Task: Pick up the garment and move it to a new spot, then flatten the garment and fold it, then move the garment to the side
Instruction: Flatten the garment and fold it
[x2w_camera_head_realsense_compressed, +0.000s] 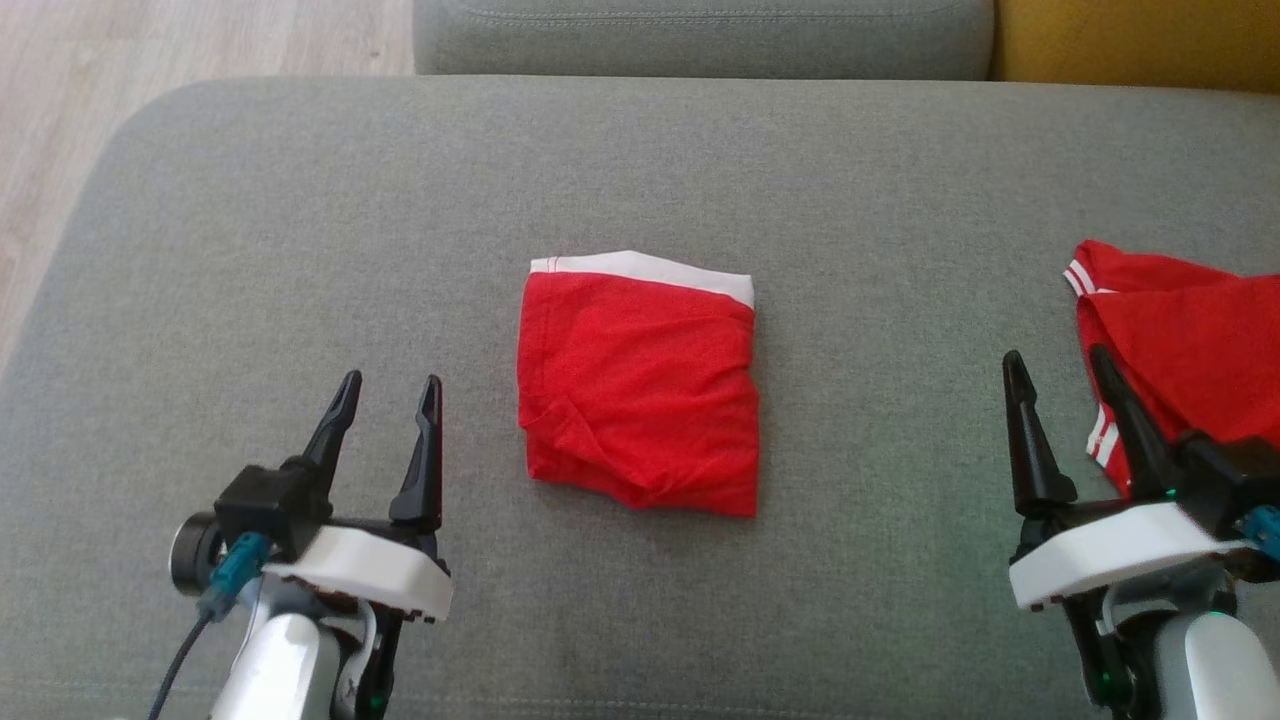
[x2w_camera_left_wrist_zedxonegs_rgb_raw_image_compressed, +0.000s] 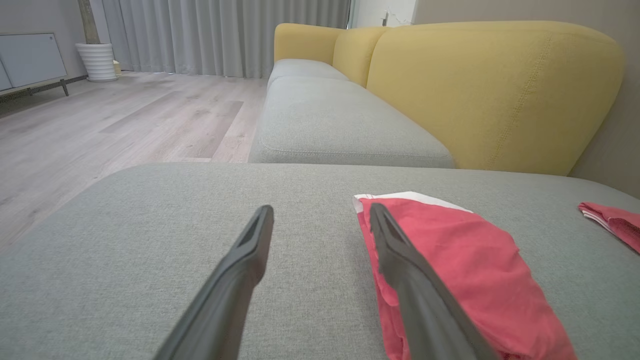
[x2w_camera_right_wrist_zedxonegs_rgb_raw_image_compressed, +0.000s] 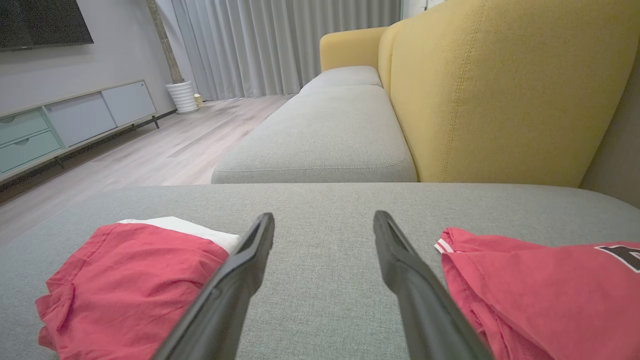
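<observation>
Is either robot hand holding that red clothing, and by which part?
Nothing is held. The left hand and right hand are open and empty; the folded red garment lies between them.

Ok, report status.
Left gripper, right gripper open, empty. Folded garment centred on cushion, free. Second red garment beside right gripper.

Near: grey seat cushion, woven fabric, surface even. A second grey cushion adjoins its far edge. Yellow backrest stands along the right of that far cushion. Pale wood-plank floor to the left. Far: grey curtains, full length, with a white ribbed planter beside them. Low cabinet against the left wall, dark screen above it.
</observation>
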